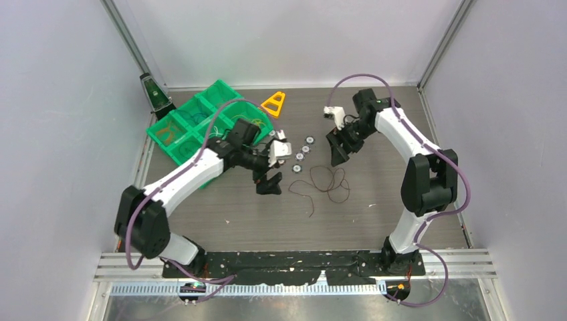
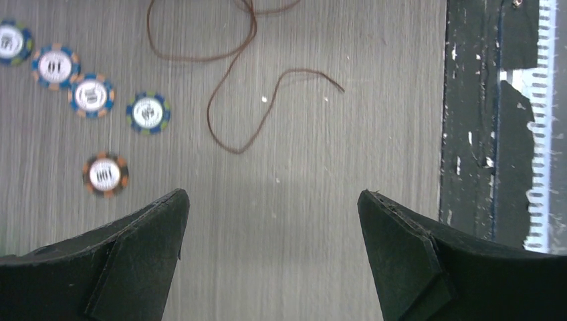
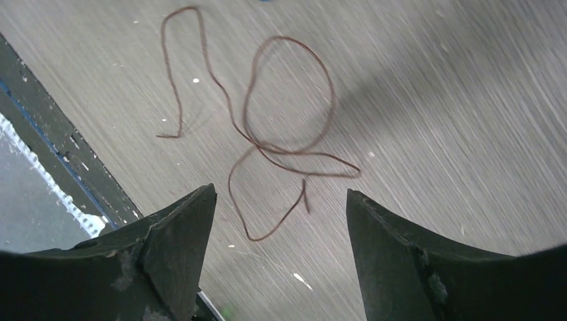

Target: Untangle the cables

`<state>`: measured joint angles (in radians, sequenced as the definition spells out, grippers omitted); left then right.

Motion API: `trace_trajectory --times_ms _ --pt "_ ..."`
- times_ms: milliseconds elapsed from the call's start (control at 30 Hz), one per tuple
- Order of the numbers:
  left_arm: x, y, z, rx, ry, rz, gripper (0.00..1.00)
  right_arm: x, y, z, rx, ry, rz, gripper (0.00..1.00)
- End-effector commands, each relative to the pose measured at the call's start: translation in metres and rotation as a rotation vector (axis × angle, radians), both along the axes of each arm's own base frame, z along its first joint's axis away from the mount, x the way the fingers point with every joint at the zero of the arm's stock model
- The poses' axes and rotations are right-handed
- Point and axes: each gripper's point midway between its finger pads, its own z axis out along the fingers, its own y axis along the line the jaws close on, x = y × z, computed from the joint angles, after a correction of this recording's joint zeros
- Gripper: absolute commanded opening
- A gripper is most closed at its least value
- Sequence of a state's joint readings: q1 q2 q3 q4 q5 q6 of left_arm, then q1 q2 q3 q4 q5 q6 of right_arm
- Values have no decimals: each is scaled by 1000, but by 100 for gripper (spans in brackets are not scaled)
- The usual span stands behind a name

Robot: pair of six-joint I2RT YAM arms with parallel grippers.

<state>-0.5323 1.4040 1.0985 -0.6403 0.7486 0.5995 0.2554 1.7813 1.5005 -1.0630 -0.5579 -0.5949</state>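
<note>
One dark brown cable (image 1: pixel 327 180) lies loose in loops on the grey table, between the two grippers. My left gripper (image 1: pixel 269 184) is open and empty, just left of the cable. In the left wrist view the cable (image 2: pixel 235 152) lies ahead of the open gripper (image 2: pixel 271 200). My right gripper (image 1: pixel 337 150) is open and empty, just behind the cable. In the right wrist view the cable's loops (image 3: pixel 294 153) lie in front of the open gripper (image 3: pixel 281 194), and one bend reaches between the fingertips. No other loose cable shows on the table.
A green compartment bin (image 1: pixel 155 130) stands at the back left with thin wires inside. Several ringed discs (image 1: pixel 299 157) lie left of the cable and show in the left wrist view (image 2: pixel 88 95). A yellow triangle (image 1: pixel 274 103) lies behind them. A black strip (image 2: pixel 468 134) edges the table's front.
</note>
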Motion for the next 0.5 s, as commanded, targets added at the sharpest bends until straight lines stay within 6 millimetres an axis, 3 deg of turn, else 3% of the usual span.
trace_trajectory --times_ms 0,100,200,300,367,467 --pt "32 -51 15 -40 -103 -67 99 0 -22 6 7 57 -105 79" --pt "49 -75 10 -62 -1 1 97 -15 -48 -20 -108 103 -112 80" --pt "60 -86 0 -59 144 121 92 -33 -62 -33 -157 171 -109 78" --pt "49 -91 -11 -84 319 209 83 -49 -61 -37 -146 240 -111 73" --pt "37 -91 -20 -101 418 252 78 -50 -58 -42 -134 252 -119 68" --pt "29 -89 -42 -100 494 321 70 -33 -56 -58 -134 215 -157 55"
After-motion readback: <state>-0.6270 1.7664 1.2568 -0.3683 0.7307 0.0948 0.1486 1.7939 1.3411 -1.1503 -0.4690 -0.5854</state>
